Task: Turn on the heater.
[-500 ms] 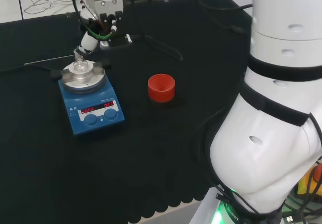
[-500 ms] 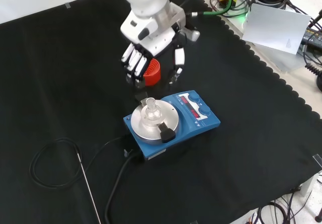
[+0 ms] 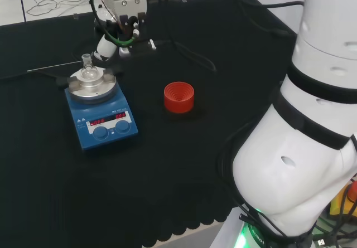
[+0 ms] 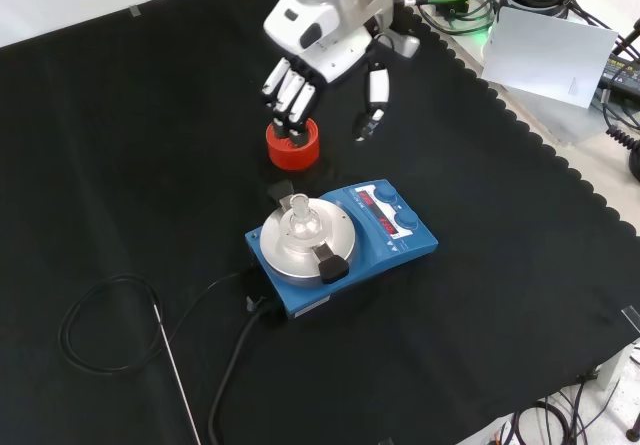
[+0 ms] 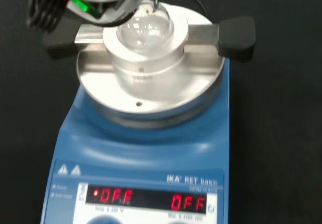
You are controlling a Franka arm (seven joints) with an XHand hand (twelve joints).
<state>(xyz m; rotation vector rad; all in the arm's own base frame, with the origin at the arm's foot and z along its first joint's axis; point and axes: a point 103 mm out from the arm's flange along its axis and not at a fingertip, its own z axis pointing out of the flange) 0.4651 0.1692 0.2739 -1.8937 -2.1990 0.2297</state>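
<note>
Two round knobs (image 3: pixel 107 129) sit on the heater's (image 4: pixel 345 242) blue front, stiff parts to turn or press; the body looks heavy and stable. The hand (image 4: pixel 318 77) hangs above, fingers half bent, holding nothing, and should keep off the fragile glass flask (image 4: pixel 300 219).

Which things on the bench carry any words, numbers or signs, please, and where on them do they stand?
Wording is located, not quoted.
heater, front panel: two lit red displays, side by side.
Above the display on one side: a line of white print.
Above the other display: two small triangle signs.
metal block on the plate: faint print, too small to read.
red ribbed stand: no print visible.
</note>
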